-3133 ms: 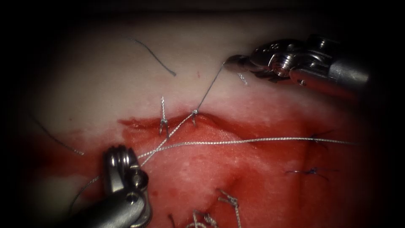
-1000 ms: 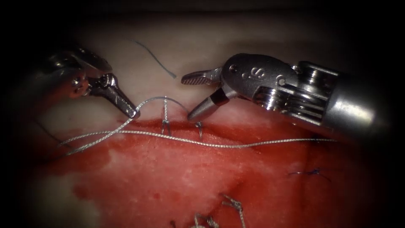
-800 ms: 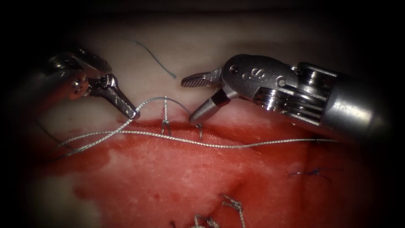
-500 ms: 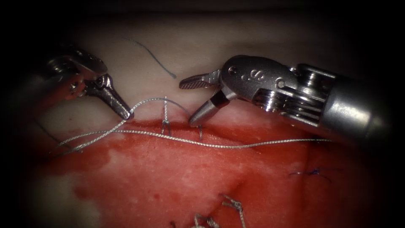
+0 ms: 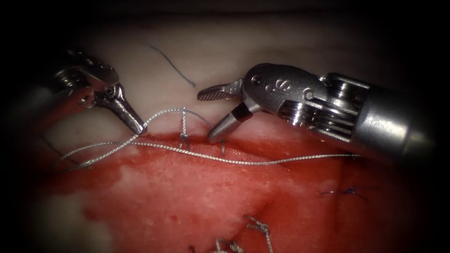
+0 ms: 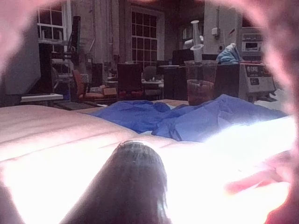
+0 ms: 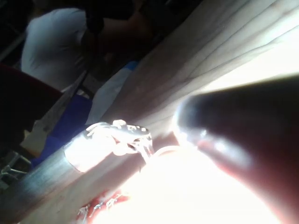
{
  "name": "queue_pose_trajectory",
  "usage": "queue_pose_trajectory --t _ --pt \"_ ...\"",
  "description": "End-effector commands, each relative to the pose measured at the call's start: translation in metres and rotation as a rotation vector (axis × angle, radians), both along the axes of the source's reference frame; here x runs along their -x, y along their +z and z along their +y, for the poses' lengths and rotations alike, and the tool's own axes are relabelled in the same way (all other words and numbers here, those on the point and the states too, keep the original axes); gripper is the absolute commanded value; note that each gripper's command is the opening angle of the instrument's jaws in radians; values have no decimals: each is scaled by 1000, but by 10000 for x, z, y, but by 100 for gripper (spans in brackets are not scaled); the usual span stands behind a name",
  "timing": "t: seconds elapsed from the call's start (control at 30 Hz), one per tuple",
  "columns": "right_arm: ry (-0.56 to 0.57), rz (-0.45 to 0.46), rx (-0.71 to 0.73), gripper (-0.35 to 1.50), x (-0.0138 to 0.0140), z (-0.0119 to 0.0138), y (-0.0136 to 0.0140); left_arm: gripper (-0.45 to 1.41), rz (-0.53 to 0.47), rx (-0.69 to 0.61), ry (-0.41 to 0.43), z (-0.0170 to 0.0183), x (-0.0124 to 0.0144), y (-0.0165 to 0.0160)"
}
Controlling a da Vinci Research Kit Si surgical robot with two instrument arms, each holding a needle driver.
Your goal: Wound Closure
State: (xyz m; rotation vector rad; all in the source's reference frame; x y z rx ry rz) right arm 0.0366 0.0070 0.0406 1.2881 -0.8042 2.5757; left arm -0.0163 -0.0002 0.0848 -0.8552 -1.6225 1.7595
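The tissue (image 5: 225, 197) lies wet with red fluid, and the cut (image 5: 262, 143) runs across it. My left tool (image 5: 138, 128) comes in from the upper left, shut on the silver thread (image 5: 164, 112). From there the thread arches over a standing stitch tail (image 5: 183, 124) to a stitch (image 5: 221, 145). My right tool (image 5: 206, 117) is open and holds nothing. Its lower jaw tip rests just above that stitch, with the arch's right end close beside it. A long strand of thread (image 5: 262, 162) crosses the wound. The left tool (image 7: 117, 136) is also in the right wrist view.
A loose blue thread end (image 5: 171, 64) lies on the pale tissue above. Cut thread pieces (image 5: 257, 227) sit at the bottom edge and dark stitches (image 5: 346, 191) at the right. Blue cloth (image 6: 187, 119) lies behind the tissue.
About three seconds ago the right tool held the thread at the upper right and the left tool was low. In the last second both tools drifted slightly left, the left one carrying the thread.
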Motion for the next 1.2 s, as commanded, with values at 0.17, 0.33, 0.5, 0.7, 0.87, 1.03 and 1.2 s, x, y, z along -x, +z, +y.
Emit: queue_pose_trajectory --t 0.17,0.33,0.5,0.7,0.87,1.03,1.2 --pt "3 3 3 68 -9 10 -7 -45 9 7 3 16 -3 -8" --pt "1 3 1 69 -11 11 -4 -45 16 11 8 16 -5 -8" --pt "1 -3 1 76 -14 7 1 -45 18 14 11 16 -5 -8" --pt "-17 10 -3 74 -17 6 3 -45 24 19 16 15 -9 -10" --pt "-21 3 15 59 -20 4 11 -45 31 72 42 14 -14 -13" --pt "-8 -21 5 -3 -22 2 18 -45 28 71 40 13 -14 -14" --pt "85 -144 -87 -35 -25 -1 22 -45 23 79 40 13 -15 -8"
